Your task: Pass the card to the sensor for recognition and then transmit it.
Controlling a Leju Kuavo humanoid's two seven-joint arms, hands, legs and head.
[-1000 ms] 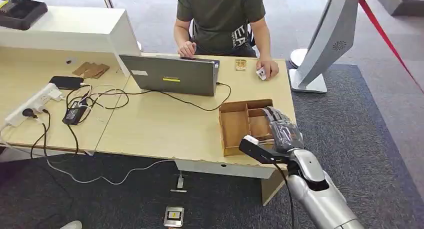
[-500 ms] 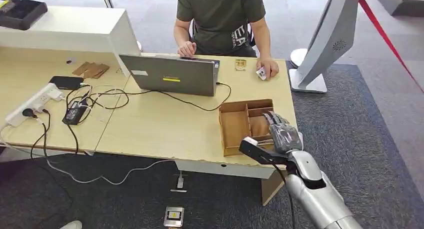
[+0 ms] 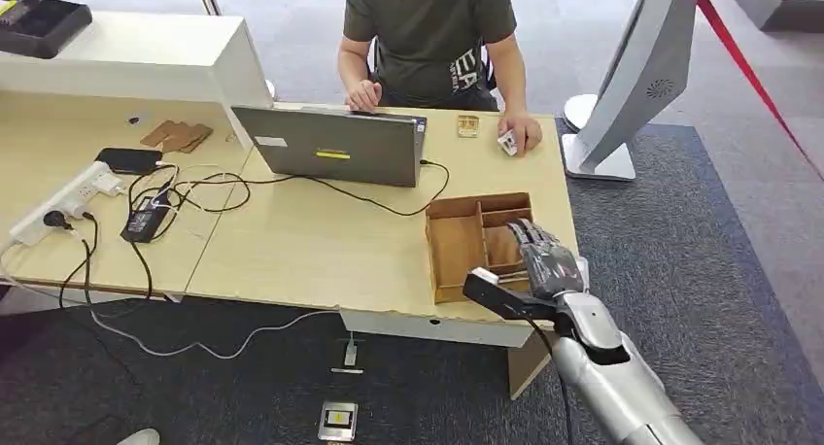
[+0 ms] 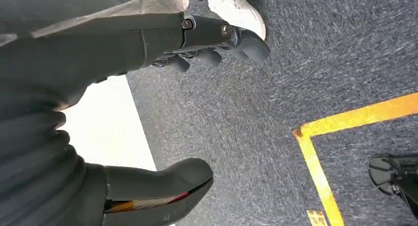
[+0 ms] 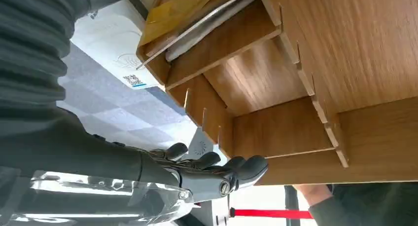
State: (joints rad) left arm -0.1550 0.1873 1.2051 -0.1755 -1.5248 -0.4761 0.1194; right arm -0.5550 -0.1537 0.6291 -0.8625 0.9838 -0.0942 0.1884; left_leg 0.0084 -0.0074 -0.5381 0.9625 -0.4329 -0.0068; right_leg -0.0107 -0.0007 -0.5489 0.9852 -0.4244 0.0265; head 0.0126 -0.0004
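Cables (image 3: 185, 188) sprawl across the left part of the light wooden desk (image 3: 311, 251), running from a white power strip (image 3: 63, 202) past a black phone (image 3: 128, 159) and a black adapter (image 3: 146, 217). Behind them, some flat cardboard pieces (image 3: 175, 134) lie near a white raised counter (image 3: 126, 61). A grey laptop (image 3: 330, 146) stands open further right, facing a person in a dark green T-shirt (image 3: 428, 32) seated across the desk. One of that person's hands (image 3: 364, 95) is at the laptop, and the other hand (image 3: 523, 132) rests on the desk holding a small white card (image 3: 507, 144); just beside it lies a small brown-and-white object (image 3: 468, 125). Near the robot's edge of the desk sits a wooden divided tray (image 3: 457, 246). The right hand (image 3: 549, 260) hovers over the tray's right compartments, fingers (image 5: 217, 164) extended and slightly spread, holding nothing; in the right wrist view, flat cards (image 5: 207, 18) lie in a compartment. To the right, a white kiosk stand (image 3: 632, 76) rises from the dark carpet. The left hand (image 4: 197, 43) hangs over grey carpet with a yellow floor line (image 4: 320, 157), fingers loosely apart and empty.
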